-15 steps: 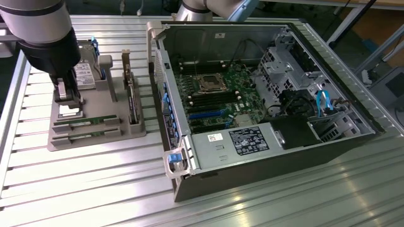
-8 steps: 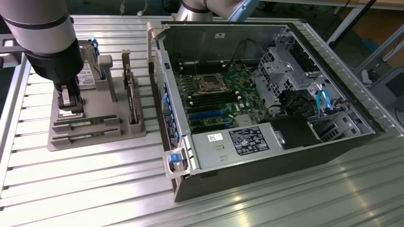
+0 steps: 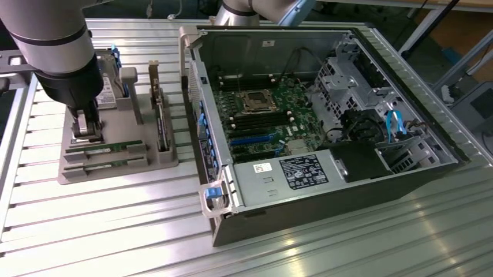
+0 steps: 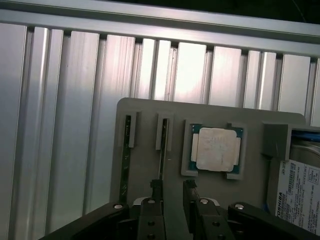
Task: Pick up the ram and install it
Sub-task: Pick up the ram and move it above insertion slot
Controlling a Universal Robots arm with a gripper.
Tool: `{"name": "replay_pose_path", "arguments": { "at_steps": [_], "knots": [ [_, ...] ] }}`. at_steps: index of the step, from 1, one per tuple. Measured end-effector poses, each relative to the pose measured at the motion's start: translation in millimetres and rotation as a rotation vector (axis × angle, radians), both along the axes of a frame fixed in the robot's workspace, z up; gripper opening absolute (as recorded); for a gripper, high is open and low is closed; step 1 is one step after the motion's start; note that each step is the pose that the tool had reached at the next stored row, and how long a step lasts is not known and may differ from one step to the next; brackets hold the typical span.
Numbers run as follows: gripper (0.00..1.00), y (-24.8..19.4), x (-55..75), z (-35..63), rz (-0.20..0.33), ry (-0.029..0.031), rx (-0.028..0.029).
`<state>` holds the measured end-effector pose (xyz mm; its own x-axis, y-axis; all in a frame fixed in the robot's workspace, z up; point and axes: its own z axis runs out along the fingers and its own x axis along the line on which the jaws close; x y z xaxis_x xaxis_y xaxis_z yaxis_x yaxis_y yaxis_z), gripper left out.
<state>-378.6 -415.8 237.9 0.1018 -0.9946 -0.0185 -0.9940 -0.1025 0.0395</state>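
Two ram sticks stand on edge in slots of the grey holder tray [image 3: 115, 173]. In the wrist view they are thin dark-green strips, one ram [image 4: 125, 160] farther out and one ram [image 4: 162, 155] running down to my fingers. My gripper [image 4: 172, 196] is open just above the tray, its fingers [image 4: 156, 192] close beside that second stick, with nothing gripped. In the exterior view my gripper [image 3: 81, 131] hangs low over the tray at the end of the ram [image 3: 106, 148], and the other ram [image 3: 96, 168] lies nearer the tray's front.
The tray also holds a square silver processor [image 4: 216, 148], a hard drive [image 4: 301, 192] and an upright card with a bracket [image 3: 160, 118]. On the exterior view's right the open computer case [image 3: 324, 190] shows its motherboard [image 3: 262, 109]. Ribbed aluminium table [image 3: 115, 231] lies all around.
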Motion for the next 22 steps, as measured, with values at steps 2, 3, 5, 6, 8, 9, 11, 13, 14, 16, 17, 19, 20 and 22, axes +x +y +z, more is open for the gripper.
{"name": "replay_pose_path", "arguments": {
  "at_steps": [2, 3, 5, 6, 8, 9, 11, 13, 14, 16, 17, 19, 20, 22],
  "knots": [
    [0.3, 0.0, 0.0, 0.1, 0.0, 0.0001, -0.0001],
    [0.3, 0.0, 0.0, 0.0, 0.0, 0.0001, -0.0001],
    [0.3, -0.2, -0.1, 0.0, 0.0, 0.0, 0.0],
    [0.3, -0.8, -0.3, -0.1, 0.0, -0.0002, 0.0001],
    [0.3, -3.3, -1.3, 0.0, 0.0, 0.0001, 0.0],
    [0.3, -4.2, -1.6, 0.0, 0.0, 0.0, 0.0001],
    [0.3, -6.2, -2.2, -0.1, 0.0, 0.0, 0.0002],
    [0.3, -10.1, -2.8, 0.0, 0.0, 0.0001, 0.0001],
    [0.3, -12.3, -3.0, 0.0, 0.0, 0.0, 0.0002],
    [0.3, -16.6, -3.4, 0.0, 0.0, 0.0, 0.0002],
    [0.3, -18.6, -3.5, 0.0, 0.0, -0.0001, 0.0003],
    [0.3, -22.9, -3.8, 0.0, 0.0, 0.0, 0.0002],
    [0.3, -26.2, -4.0, -0.1, 0.0, -0.0001, 0.0004],
    [0.3, -29.9, -4.4, 0.0, 0.0, 0.0001, 0.0005]
  ]
}}
